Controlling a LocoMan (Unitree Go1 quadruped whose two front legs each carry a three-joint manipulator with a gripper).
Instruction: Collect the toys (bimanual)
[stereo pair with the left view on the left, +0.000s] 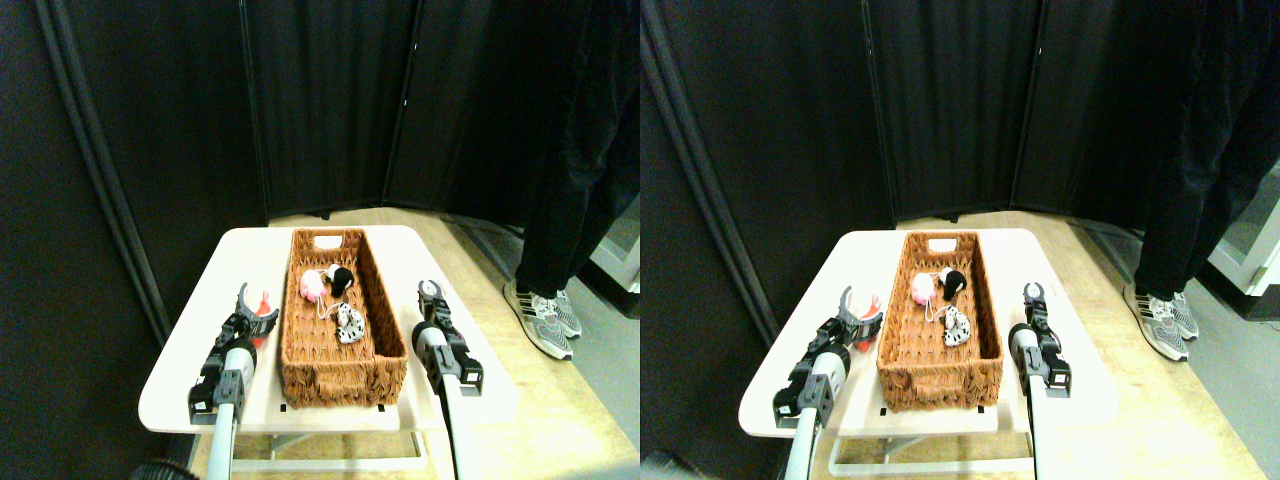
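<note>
Toys: we counted three small soft figures lying inside the basket and one more outside it, on the table to the basket's left.
Pink toy (311, 286): it lay in the middle stretch of the basket, toward its left wall.
Black toy (342, 279): it sat just beside the pink one, on its right, the two touching or nearly so; we could not tell which.
Spotted toy (348, 324): white with black spots, it lay nearer the robot than the other two, a little right of the middle of the basket.
Orange-red toy (264, 303): we saw only a small bright patch of it on the table, right at the tips of the left gripper.
Basket (340, 376): long, brown and woven, it stood lengthwise on the table, with a pale label at its far end.
Table (190, 370): white, with rounded corners, it carried the basket down its middle.
Left gripper (252, 306): its jaws stood apart, one curved finger raised clear; the orange-red toy sat at or between the tips, and we could not tell whether it was gripped.
Right gripper (431, 291): it hovered over the table just right of the basket; we could not tell how far its jaws were parted, and we saw nothing in them.
Person (575, 150): dark trousers and striped trainers stood on the floor to the right of the table.
</note>
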